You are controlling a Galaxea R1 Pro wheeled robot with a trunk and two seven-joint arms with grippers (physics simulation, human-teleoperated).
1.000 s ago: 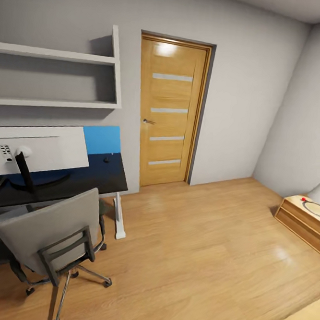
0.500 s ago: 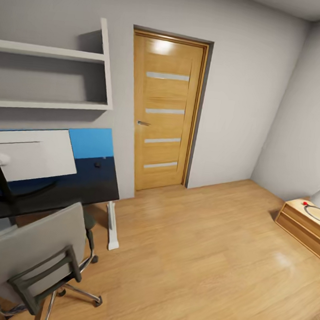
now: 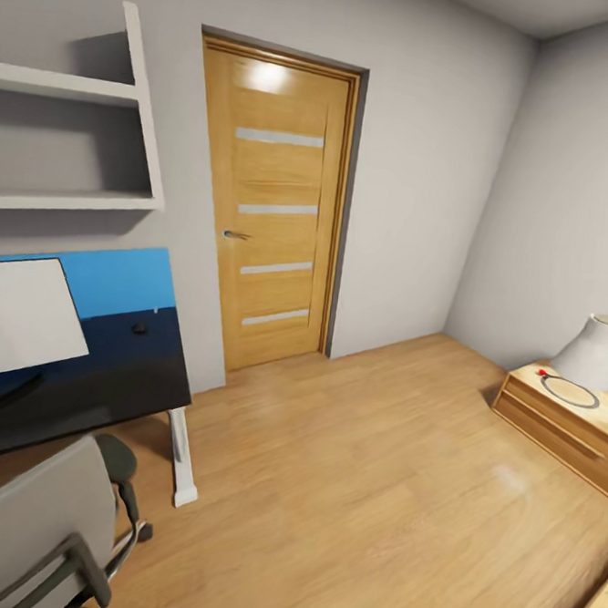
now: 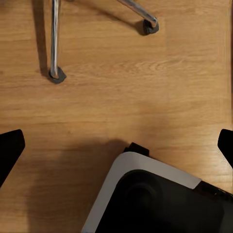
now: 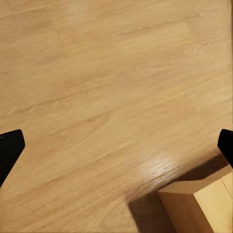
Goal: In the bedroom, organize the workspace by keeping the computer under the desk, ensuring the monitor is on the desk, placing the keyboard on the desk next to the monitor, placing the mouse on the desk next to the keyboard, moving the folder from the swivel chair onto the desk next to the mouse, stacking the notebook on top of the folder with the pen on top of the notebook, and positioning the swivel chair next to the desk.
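Observation:
The black desk (image 3: 105,389) stands at the left of the head view, against a blue wall panel. On it the monitor (image 3: 14,327) shows its pale back and part of a curved black stand. The small black mouse (image 3: 139,328) lies near the desk's far right end. The swivel chair (image 3: 29,538) shows its grey backrest at the lower left. Two of its chrome legs with casters (image 4: 56,75) cross the floor in the left wrist view. My left gripper (image 4: 116,148) hangs open over the floor. My right gripper (image 5: 116,148) is open over bare floor.
A closed wooden door (image 3: 269,219) is in the far wall, with white wall shelves (image 3: 65,198) above the desk. A low wooden nightstand (image 3: 560,425) with a lamp (image 3: 597,354) stands at the right. A pale wooden furniture corner (image 5: 204,204) lies near my right gripper.
The head camera has swung to the right, so the desk, monitor and chair slid toward the picture's left edge. More of the right wall and the nightstand shows.

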